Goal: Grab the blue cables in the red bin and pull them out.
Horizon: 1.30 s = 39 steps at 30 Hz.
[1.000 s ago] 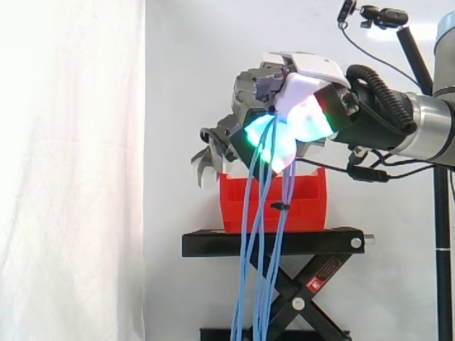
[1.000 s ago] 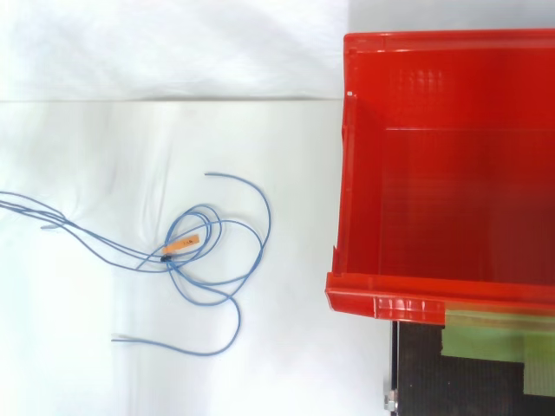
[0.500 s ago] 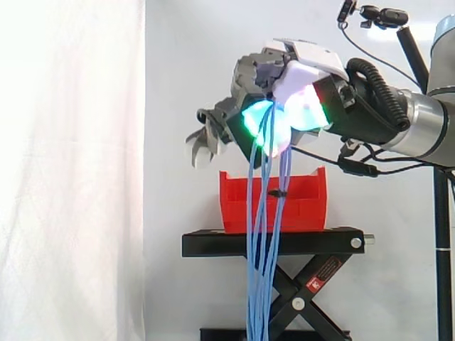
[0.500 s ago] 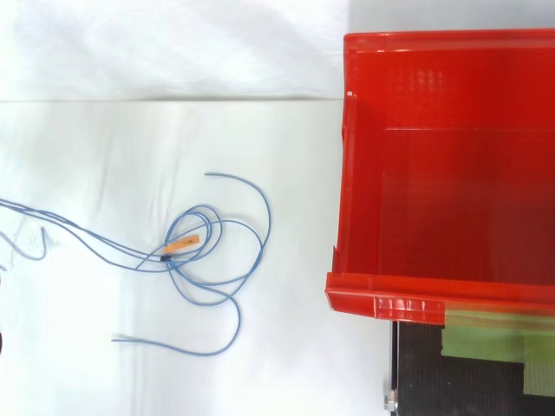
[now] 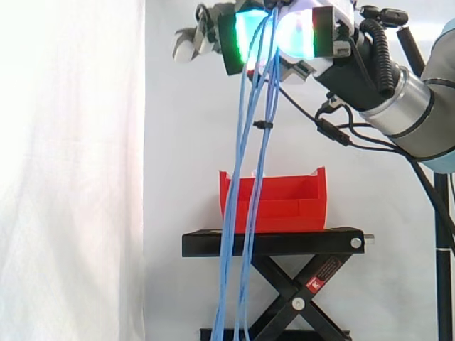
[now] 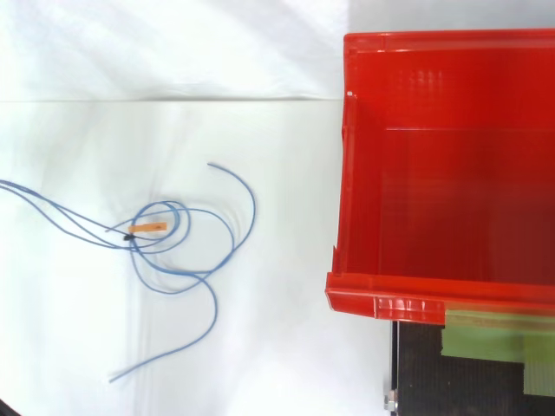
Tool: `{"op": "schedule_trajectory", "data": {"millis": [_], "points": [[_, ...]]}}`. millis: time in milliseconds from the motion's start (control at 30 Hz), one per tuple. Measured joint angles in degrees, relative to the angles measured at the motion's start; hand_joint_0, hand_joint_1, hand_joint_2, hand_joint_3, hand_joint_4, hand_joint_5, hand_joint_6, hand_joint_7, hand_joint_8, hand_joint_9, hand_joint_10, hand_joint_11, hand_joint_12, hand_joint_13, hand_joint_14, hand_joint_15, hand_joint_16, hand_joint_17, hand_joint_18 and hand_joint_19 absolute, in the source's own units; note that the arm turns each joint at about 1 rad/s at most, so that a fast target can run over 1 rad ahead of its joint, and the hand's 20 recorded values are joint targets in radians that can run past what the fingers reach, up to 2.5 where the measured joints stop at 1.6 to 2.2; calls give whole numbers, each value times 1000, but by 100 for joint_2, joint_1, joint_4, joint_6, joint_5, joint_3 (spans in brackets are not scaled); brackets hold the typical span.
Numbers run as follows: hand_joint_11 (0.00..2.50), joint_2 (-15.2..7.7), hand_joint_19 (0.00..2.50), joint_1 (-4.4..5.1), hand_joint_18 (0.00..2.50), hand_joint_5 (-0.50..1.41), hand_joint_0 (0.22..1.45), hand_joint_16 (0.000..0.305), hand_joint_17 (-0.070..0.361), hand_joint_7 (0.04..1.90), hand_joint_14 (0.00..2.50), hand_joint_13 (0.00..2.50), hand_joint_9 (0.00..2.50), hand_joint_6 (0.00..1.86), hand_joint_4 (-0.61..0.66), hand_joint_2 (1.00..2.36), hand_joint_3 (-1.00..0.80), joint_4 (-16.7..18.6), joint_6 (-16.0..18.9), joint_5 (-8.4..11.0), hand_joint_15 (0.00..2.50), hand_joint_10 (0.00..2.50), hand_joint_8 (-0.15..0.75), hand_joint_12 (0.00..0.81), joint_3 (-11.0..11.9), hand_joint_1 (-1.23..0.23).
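Note:
My hand [image 5: 284,32] is high at the top of the side view, well above the red bin [image 5: 274,206], with its glowing fingers curled round a bundle of blue cables [image 5: 245,177]. The cables hang straight down from the hand, pass in front of the bin's left part and run below the stand. In the top view the cables' loose ends [image 6: 178,251] lie looped on the white floor left of the red bin [image 6: 451,165], with a small orange tag [image 6: 147,228] on them. No cable shows inside the bin.
The bin stands on a black scissor-lift stand [image 5: 274,245] before a pale grey wall. A green taped patch [image 6: 494,334] sits on the stand's top below the bin in the top view. A black pole [image 5: 444,234] rises at the far right.
My hand has risen from just above the bin to the top of the side view, lifting the cables. On the floor the cable loops and orange tag have slid left.

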Motion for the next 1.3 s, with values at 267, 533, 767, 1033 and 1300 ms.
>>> {"op": "schedule_trajectory", "data": {"millis": [267,533,767,1033,1300], "points": [[772,-1,449,-37,499,590,915,40,90,469,18,706,830,1073,-21,1000,-1000,140,-180,-171,453,21,246,330,0,-878],[773,-2,448,-67,498,591,917,40,90,472,18,706,832,1069,-23,1000,-1000,-477,247,67,454,19,249,330,-13,-879],[773,0,447,-60,499,594,915,40,90,470,17,704,833,1060,-20,1000,-1000,-406,918,544,457,22,247,330,-578,-880],[771,5,452,42,499,595,915,40,90,472,17,703,831,1056,-17,1000,-1000,-146,2027,1115,449,21,246,329,-945,-879],[769,1,450,150,498,596,915,40,91,476,17,703,828,1049,-23,1000,-1000,-899,3235,1692,449,21,245,331,-958,-879]]}}
